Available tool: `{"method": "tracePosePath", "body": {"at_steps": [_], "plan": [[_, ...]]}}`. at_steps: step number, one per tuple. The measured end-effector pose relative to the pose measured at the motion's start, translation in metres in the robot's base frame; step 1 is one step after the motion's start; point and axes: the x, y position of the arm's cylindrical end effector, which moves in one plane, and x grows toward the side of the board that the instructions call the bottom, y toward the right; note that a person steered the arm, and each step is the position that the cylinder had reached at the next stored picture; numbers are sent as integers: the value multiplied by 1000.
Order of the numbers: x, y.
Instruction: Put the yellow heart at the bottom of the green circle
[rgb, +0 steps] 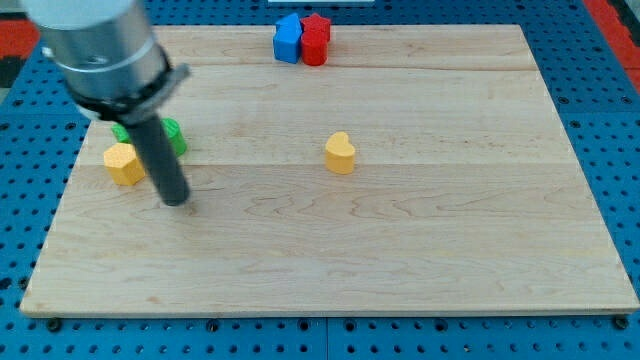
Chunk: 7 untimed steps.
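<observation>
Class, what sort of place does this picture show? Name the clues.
Probably a robotics lab bench: a wooden board on a blue perforated base, small coloured blocks such as a yellow heart, and my tip.

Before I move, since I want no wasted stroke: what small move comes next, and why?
Probably slide my tip toward the view's right, past the far side of the yellow heart. The heart sits mid-board, well to the right of the green circle, and my tip is below the circle, so it must get behind the heart to push it left.
</observation>
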Motion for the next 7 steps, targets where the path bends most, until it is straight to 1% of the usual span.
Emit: {"method": "tracePosePath", "body": {"at_steps": [1, 2, 3, 4, 5, 6, 7], "plan": [[1, 81], [-8, 170], [-34, 216], [-65, 205], [-73, 146], [-71, 58], [-71, 11]]}}
